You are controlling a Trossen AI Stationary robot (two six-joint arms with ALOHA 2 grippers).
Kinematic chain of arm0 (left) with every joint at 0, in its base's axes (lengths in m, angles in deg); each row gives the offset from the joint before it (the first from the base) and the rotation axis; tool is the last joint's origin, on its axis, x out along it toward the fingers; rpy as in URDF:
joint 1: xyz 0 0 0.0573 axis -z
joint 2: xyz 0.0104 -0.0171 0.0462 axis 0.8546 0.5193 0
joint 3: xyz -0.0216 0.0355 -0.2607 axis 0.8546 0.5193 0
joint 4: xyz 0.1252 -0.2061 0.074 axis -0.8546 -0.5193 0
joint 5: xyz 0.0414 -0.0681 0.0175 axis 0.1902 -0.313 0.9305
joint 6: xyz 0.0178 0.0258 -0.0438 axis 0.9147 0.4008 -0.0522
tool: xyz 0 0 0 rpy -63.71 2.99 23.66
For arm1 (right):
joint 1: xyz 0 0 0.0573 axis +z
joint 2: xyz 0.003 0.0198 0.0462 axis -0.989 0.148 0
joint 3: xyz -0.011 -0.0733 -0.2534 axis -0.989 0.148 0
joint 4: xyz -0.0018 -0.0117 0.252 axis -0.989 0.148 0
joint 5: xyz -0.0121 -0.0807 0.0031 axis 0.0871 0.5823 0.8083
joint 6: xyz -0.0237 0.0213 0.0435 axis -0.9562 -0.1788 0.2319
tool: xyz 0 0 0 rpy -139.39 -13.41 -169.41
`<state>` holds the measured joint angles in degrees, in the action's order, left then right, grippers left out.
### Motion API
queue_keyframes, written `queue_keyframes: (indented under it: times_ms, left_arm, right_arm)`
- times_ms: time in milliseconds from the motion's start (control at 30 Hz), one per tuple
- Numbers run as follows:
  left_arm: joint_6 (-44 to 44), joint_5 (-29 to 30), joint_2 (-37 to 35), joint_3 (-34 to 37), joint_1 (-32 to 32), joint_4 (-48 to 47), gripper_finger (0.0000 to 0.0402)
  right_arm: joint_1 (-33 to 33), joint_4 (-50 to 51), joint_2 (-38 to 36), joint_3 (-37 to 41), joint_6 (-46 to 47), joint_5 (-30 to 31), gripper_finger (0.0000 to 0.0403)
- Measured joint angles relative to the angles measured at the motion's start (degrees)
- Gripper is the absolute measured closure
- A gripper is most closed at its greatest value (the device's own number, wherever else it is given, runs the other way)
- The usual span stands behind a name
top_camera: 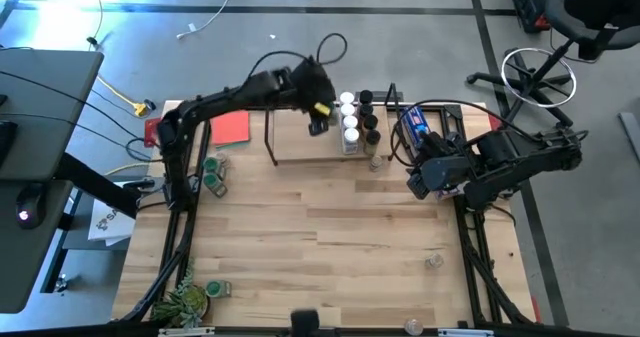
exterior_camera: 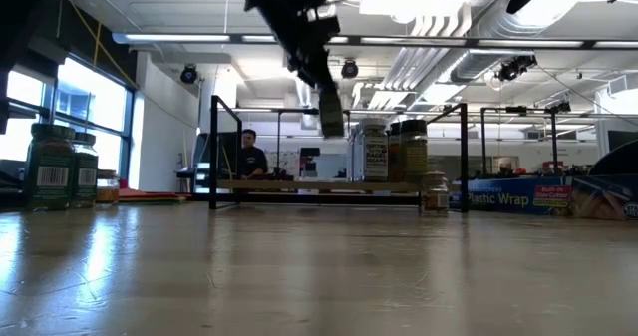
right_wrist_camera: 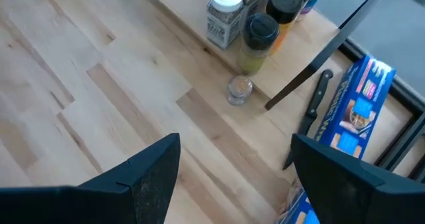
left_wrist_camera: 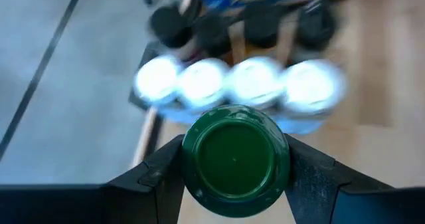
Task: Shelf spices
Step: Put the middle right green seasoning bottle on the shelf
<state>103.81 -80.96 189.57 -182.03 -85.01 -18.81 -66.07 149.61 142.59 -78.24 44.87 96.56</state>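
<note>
**Green-lidded jar held above the spice rack**

The table (top_camera: 330,227) is a pale butcher-block top of glued wood strips. Around it lies grey concrete floor crossed by dark tape lines and a white cable (top_camera: 250,2), with a wheeled office chair (top_camera: 570,37) at about two o'clock from the table's middle. In the low view the room behind is an open workshop with exposed ceiling ducts, big windows, and a seated person (exterior_camera: 247,159) far off.

The shelf (top_camera: 330,137) stands at twelve o'clock on the table. Rows of white-lidded jars (top_camera: 349,117) and black-lidded jars (top_camera: 368,112) sit at its three o'clock end. The left gripper (left_wrist_camera: 234,161) hangs over the shelf beside them, clamped on a green-lidded jar (left_wrist_camera: 234,157). The right gripper (right_wrist_camera: 236,164) waits at three o'clock with jaws wide and nothing between them. A small clear jar (right_wrist_camera: 239,90) stands on the table just beside the shelf.

A blue box (exterior_camera: 518,196) reads "Plastic Wrap". Two more green-lidded jars (exterior_camera: 58,167) show a barcode; other labels are unreadable.
</note>
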Motion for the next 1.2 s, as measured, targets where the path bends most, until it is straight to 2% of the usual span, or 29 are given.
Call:
queue_keyframes:
  times_ms: [200, 400, 567, 767, 1200]
  left_arm:
    - [3.7, -1.5, 6.3, -1.9, -5.2, 0.1, 0.0206]
    - [6.2, -2.1, 10.5, -1.9, -7.1, 0.7, 0.0206]
    - [6.6, -2.3, 11.4, -1.9, -7.4, 1.9, 0.0202]
    - [9.2, -2.1, 11.5, -1.9, -7.5, 3.5, 0.0153]
    - [8.9, -3.8, 11.5, -1.9, -7.6, 6.3, 0.0144]
  right_arm:
    - [0.0, 0.0, 0.0, 0.0, 4.0, -2.4, 0.0121]
    - [0.0, 0.0, 0.0, 0.0, 8.6, -5.1, 0.0121]
    - [0.0, 0.0, 0.0, 0.0, 10.7, -5.8, 0.0121]
    - [0.0, 0.0, 0.0, 0.0, 11.4, -5.8, 0.0121]
    - [0.0, 0.0, 0.0, 0.0, 11.4, -5.7, 0.0121]
